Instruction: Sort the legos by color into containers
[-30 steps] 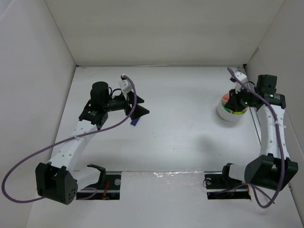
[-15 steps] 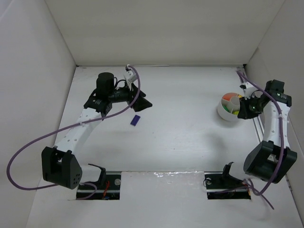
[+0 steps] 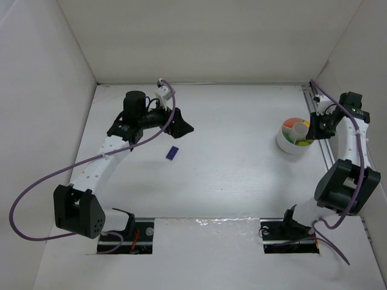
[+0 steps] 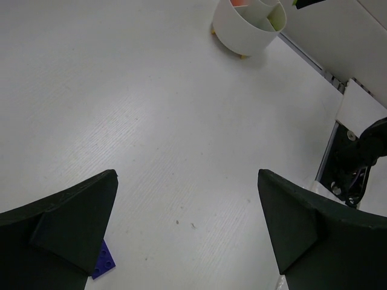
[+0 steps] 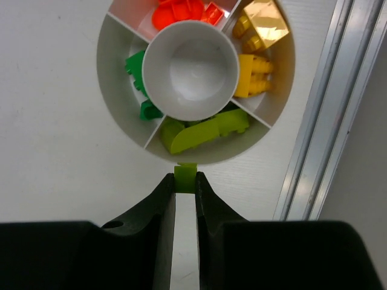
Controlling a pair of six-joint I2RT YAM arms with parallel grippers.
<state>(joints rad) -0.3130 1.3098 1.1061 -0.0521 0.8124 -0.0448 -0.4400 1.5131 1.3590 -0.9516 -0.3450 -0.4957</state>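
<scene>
Now the right claw (image 5: 184, 192) pinches a lime green lego (image 5: 185, 173) right next to the rim of the white bowl (image 5: 115, 145), which sits by the right edge of the table (image 4: 151, 109). I think it must go up over the lime green part (image 5: 205, 130) and let go. The left claw (image 4: 187, 181) is wide open, holding nothing, above a purple lego (image 4: 103, 264) nearer the left edge.
</scene>
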